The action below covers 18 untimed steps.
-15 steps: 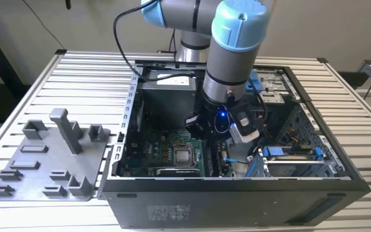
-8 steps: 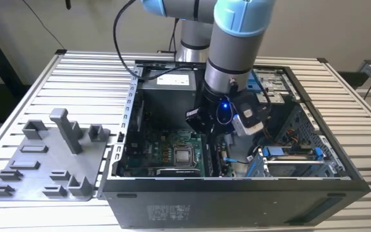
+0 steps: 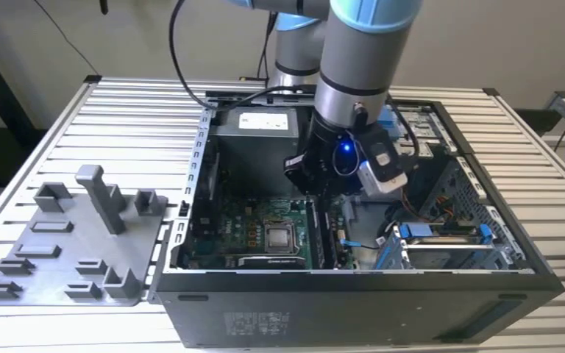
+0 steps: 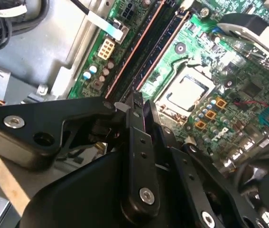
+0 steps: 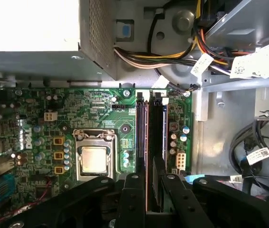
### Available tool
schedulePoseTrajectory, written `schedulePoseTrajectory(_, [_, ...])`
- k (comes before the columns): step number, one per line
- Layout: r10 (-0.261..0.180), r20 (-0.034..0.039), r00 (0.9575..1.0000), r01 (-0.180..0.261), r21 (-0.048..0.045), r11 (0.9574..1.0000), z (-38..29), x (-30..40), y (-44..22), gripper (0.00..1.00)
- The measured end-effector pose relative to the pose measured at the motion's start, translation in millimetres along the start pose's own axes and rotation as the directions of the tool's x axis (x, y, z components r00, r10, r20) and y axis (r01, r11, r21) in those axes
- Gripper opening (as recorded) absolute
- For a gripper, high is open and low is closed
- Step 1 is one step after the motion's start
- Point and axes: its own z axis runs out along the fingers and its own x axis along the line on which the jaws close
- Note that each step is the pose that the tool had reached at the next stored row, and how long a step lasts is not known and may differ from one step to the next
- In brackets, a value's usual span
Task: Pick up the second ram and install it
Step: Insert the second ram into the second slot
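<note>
In the exterior view, the grey and light-blue robot arm reaches down into the open black metal computer case (image 3: 361, 294), which lies on its side on the slatted white surface (image 3: 135, 110); the black end effector (image 3: 322, 193) hangs just above the green motherboard (image 3: 253, 228), beside the square silver processor socket (image 3: 280, 237). A grey plastic holder tray with upright pegs (image 3: 76, 243) sits on the surface at the exterior view's left of the case. In the second wrist view, the end effector's (image 4: 141, 107) black fingers (image 4: 136, 142) are drawn close together over the long memory slots (image 4: 146, 47), and the second ram (image 4: 149, 110) shows as a thin dark edge between them, though whether they actually grip it cannot be told. In the first wrist view, the second ram (image 5: 155, 142) appears as a long, narrow dark stick standing on edge in the slot line next to the purple-edged slot (image 5: 140, 133), its lower end between the end effector's (image 5: 154, 183) fingers (image 5: 130, 199).
</note>
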Motion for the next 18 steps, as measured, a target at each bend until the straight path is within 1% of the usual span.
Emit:
schedulePoseTrajectory(1, [0.000, 0.0000, 1.0000, 0.000, -0.0001, 1.0000, -0.5, 0.0, 0.0, 0.20])
schedulePoseTrajectory(2, [0.000, 0.0000, 1.0000, 0.000, 0.0000, 1.0000, -1.1, 0.0, 0.0, 0.13])
schedulePoseTrajectory(3, [0.000, 0.0001, 1.0000, 0.000, -0.0001, 1.0000, -1.7, 0.0, 0.0, 0.13])
schedulePoseTrajectory(4, [0.000, 0.0000, 1.0000, 0.000, 0.0000, 1.0000, -2.3, 0.0, 0.0, 0.11])
schedulePoseTrajectory(18, [0.000, 0.0000, 1.0000, 0.000, -0.0001, 1.0000, -10.1, 0.0, 0.2, 0.11])
